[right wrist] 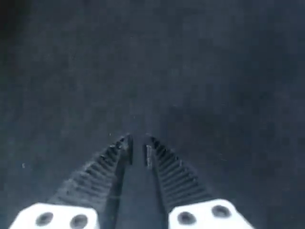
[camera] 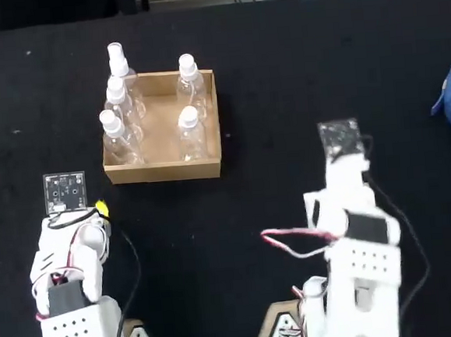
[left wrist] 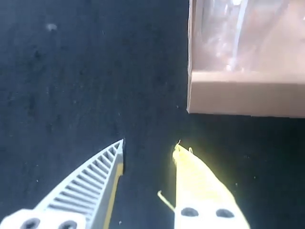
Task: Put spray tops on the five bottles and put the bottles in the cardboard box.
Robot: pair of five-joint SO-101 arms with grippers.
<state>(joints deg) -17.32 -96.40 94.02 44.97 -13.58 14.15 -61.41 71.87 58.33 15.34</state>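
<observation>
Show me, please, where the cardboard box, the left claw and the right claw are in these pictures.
cardboard box [camera: 163, 172]: high view, on the wall facing the arms.
left claw [left wrist: 149, 144]: left wrist view, midway between its fingertips.
right claw [right wrist: 138, 140]: right wrist view, midway between its fingertips.

The 2 arms stand side by side and well apart, each stretched forward from its base; the left arm [camera: 66, 282] carries its wrist camera plate [camera: 65, 191] at its front end; below that plate the left tool [left wrist: 149, 145] is spread, with a wide gap between the 2 tips; it holds nothing; 1 side is a white ribbed finger [left wrist: 90, 186], the other a yellow finger [left wrist: 195, 186]. The right arm [camera: 356, 236] extends a little farther forward than the left; red and white wires [camera: 290, 245] loop off its side toward the left arm; the right tool [right wrist: 138, 143] grips nothing, its 2 ribbed fingers drawn together with a thin slit between them.
</observation>
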